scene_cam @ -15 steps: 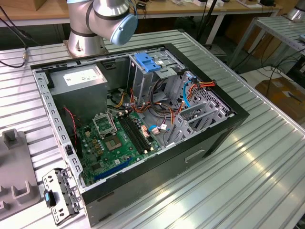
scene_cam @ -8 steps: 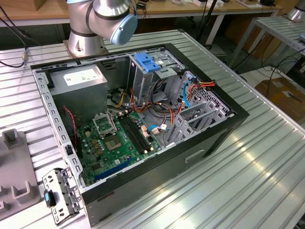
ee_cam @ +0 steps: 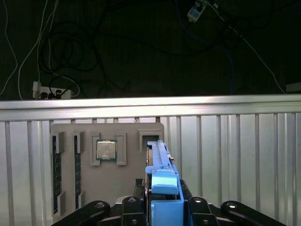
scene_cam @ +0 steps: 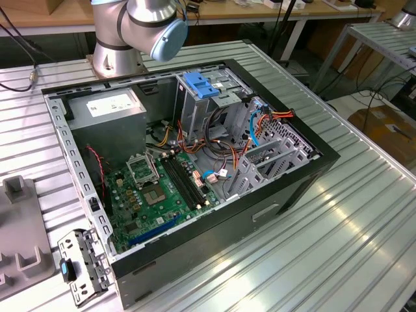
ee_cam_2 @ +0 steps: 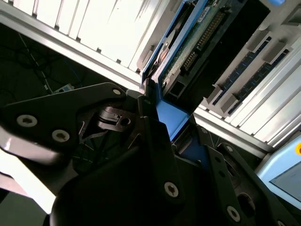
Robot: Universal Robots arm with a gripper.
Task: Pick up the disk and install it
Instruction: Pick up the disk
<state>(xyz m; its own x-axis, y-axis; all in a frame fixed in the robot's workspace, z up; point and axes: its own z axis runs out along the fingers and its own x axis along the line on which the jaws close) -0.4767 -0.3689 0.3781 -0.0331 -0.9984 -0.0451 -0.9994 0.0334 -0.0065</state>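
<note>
Ribbed bench behind; hand clamped on disk, lower centre, first wrist view; pick-up done, install pending, needing careful alignment.

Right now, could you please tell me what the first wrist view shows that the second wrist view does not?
First wrist view: a processor chip seated in the grey tray. Second wrist view: the disk showing its green circuit-board face with connector pins. Both: the gripper shut on the disk's blue rails, the tray's memory modules, the ribbed table.
</note>
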